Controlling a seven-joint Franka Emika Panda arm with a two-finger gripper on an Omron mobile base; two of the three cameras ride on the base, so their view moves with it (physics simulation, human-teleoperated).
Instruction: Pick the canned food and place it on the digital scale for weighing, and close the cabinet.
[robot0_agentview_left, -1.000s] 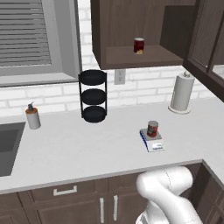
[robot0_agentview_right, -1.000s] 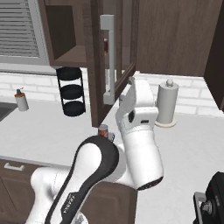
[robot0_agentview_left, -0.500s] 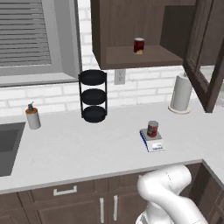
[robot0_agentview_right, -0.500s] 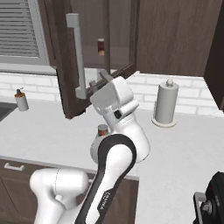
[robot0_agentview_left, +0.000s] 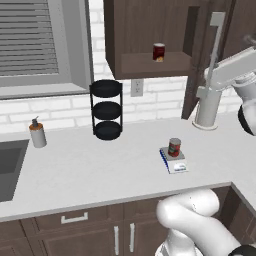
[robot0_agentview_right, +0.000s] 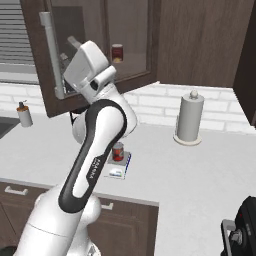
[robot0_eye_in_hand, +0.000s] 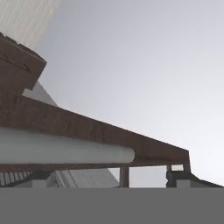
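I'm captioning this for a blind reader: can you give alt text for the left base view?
A red can stands on a small scale on a white counter. Above, the cabinet is open, holding a darker can.

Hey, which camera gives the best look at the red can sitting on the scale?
The left base view: the canned food stands unobstructed on the digital scale. In the right base view the arm partly hides the can. The hand view looks at the cabinet's door edge and handle instead.
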